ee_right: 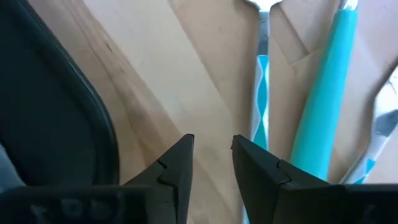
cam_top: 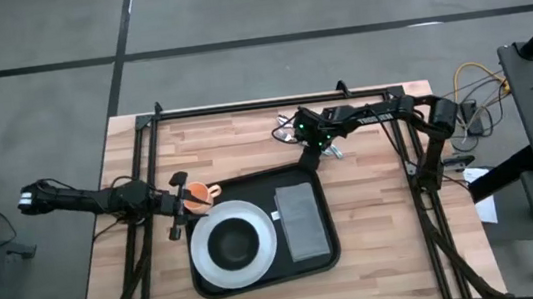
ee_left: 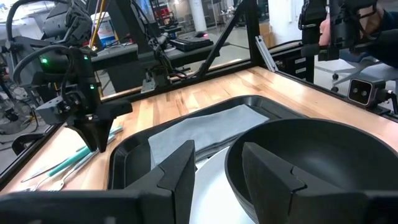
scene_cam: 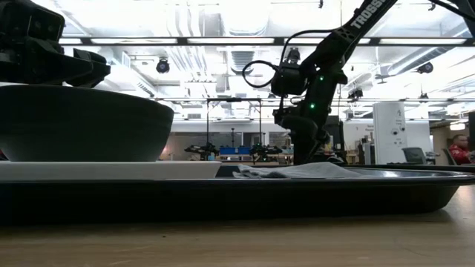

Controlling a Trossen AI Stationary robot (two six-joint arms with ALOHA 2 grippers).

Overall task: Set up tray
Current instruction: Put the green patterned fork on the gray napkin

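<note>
The black tray (cam_top: 331, 253) lies mid-table. On it sits a white plate (cam_top: 259, 261) with a black bowl (cam_top: 234, 242), and beside them a grey napkin (cam_top: 301, 221) lies flat. Teal-handled cutlery (ee_right: 326, 99) lies on the wood just beyond the tray's far right corner. My right gripper (ee_right: 212, 155) points down there, open by a narrow gap with bare wood between its fingers; a patterned handle (ee_right: 262, 87) runs under one finger. My left gripper (ee_left: 217, 177) hovers level at the tray's far left corner, open, facing the bowl (ee_left: 323, 162). My right gripper comes down from above beside the patterned cutlery handle (ee_right: 262, 118), its fingers lying along it. One finger (ee_right: 261, 171) overlaps the handle in the wrist view. Whether it touches the handle or the table, I cannot tell.
The tray's rim (ee_right: 93, 118) runs close beside my right gripper. The dark frame rails (cam_top: 271, 102) border the table's far side and both sides. Bare wood (cam_top: 389, 256) lies right of the tray. In the low view the room shows beyond the table, with a person (scene_cam: 462, 148) at far right.
</note>
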